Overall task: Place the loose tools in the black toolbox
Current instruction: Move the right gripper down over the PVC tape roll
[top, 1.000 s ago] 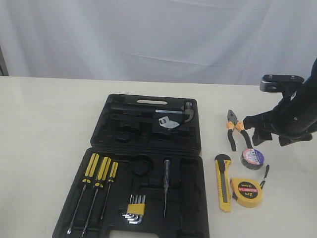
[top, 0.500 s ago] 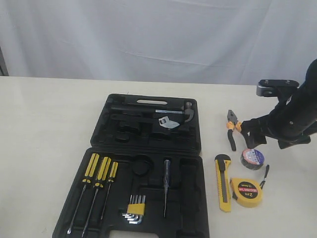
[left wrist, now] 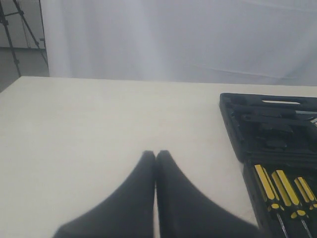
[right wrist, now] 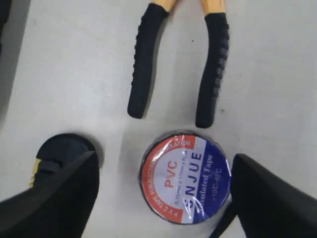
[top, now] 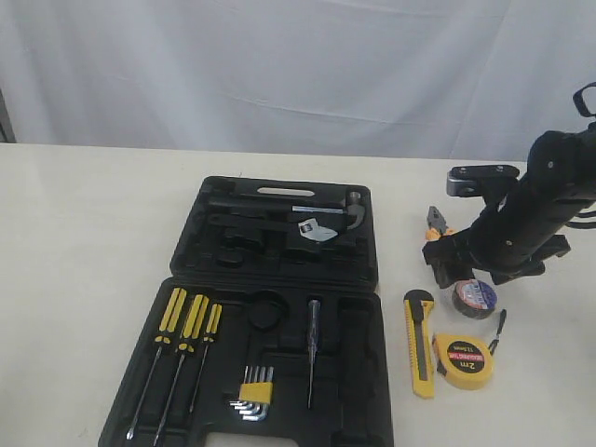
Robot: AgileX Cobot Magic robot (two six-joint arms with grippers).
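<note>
The black tape roll (right wrist: 185,177) with its red-white-blue label lies flat on the table. My right gripper (right wrist: 163,196) is open above it, one finger (right wrist: 59,198) on each side, not touching. The orange-handled pliers (right wrist: 213,69) lie just beyond the roll. In the exterior view the right gripper (top: 458,268) hides the pliers' handles (top: 435,226), and the tape roll (top: 475,296) shows beside it. The yellow-black utility knife (top: 420,345) and round yellow tape measure (top: 463,359) lie nearer the front. The black toolbox (top: 363,335) lies open. My left gripper (left wrist: 156,156) is shut and empty.
Yellow-handled screwdrivers (top: 186,326), a hex key set (top: 253,389) and a tester pen (top: 313,349) sit in the toolbox's recesses. A hammer and wrench (top: 317,228) fill the lid. The knife's end (right wrist: 62,148) lies close to one right finger. A white curtain hangs behind the table.
The right arm has swung left and lower, from beside the pliers to over their handles and the tape roll. The tools have not moved.
</note>
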